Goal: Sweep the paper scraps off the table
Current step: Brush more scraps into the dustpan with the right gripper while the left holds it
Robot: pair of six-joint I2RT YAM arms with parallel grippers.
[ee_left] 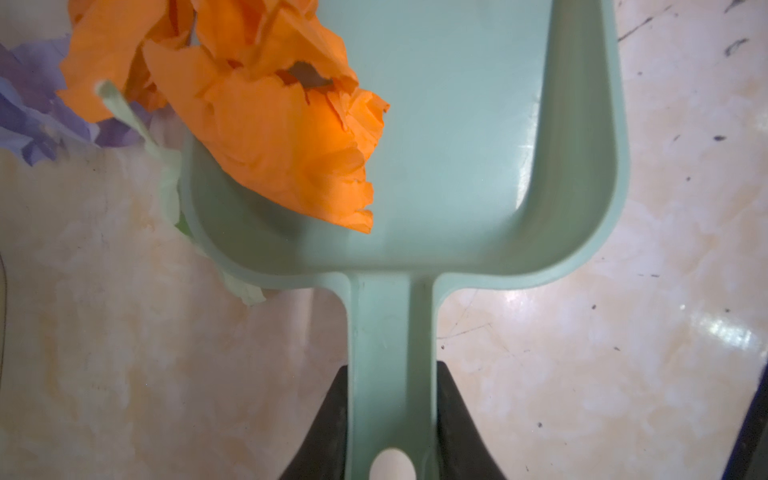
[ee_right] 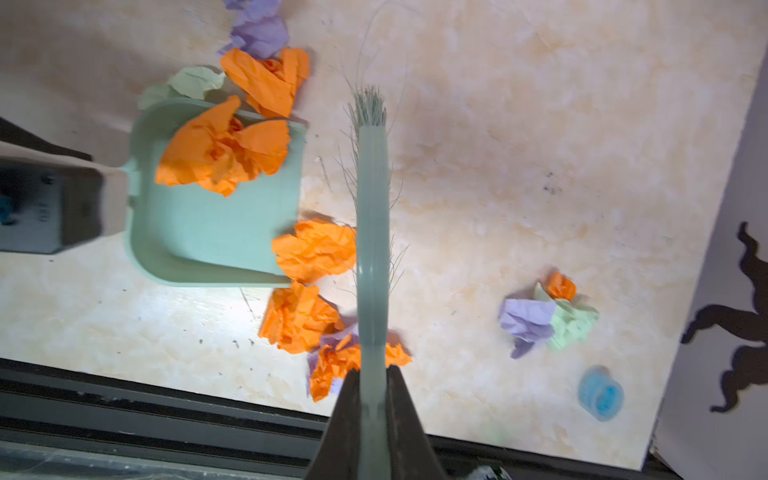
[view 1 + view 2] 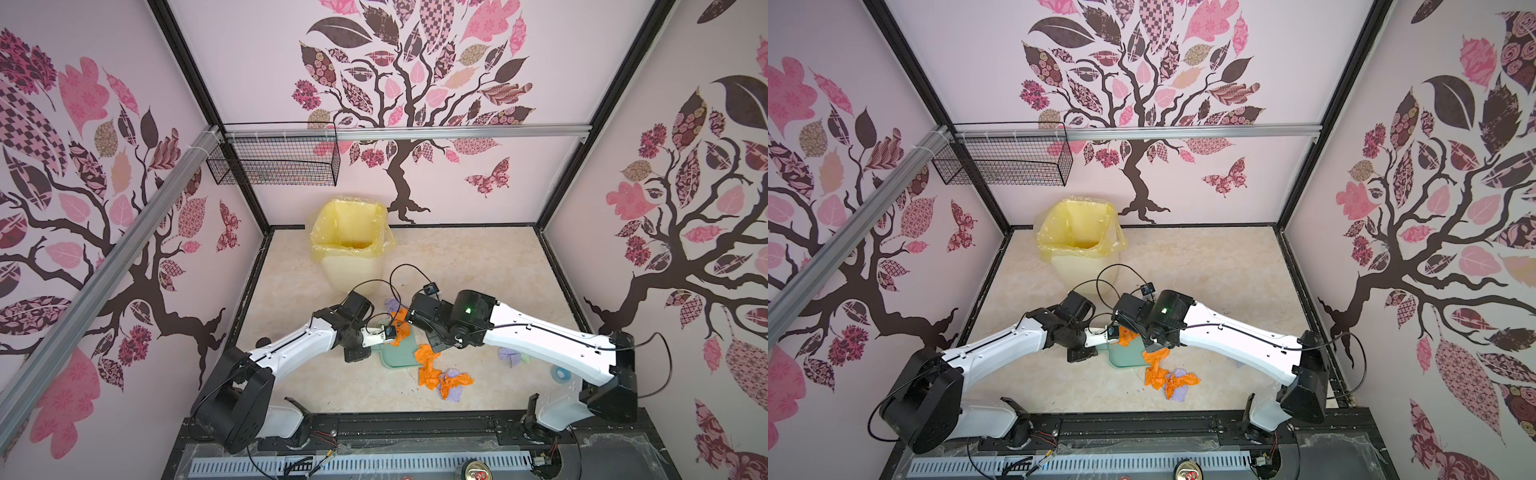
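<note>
My left gripper (image 1: pixel 390 374) is shut on the handle of the teal dustpan (image 1: pixel 457 166), which lies flat on the table (image 3: pixel 478 266). One orange paper scrap (image 1: pixel 282 137) rests in the pan. My right gripper (image 2: pixel 372 376) is shut on the teal brush (image 2: pixel 372 208), whose bristles stand just off the pan's open lip. Orange paper scraps (image 2: pixel 316 249) lie between brush and pan, and more orange and lavender ones (image 2: pixel 297 318) lie nearer the front edge. A lavender, green and orange clump (image 2: pixel 548 318) sits apart on the brush's far side. In both top views the dustpan (image 3: pixel 399 353) lies between the two wrists.
A yellow-bagged bin (image 3: pixel 351 241) stands at the back left of the table. A blue cap (image 3: pixel 561 374) lies near the right arm's base. A black wire basket (image 3: pixel 274 162) hangs on the back wall. A black frame (image 2: pixel 166 415) edges the front.
</note>
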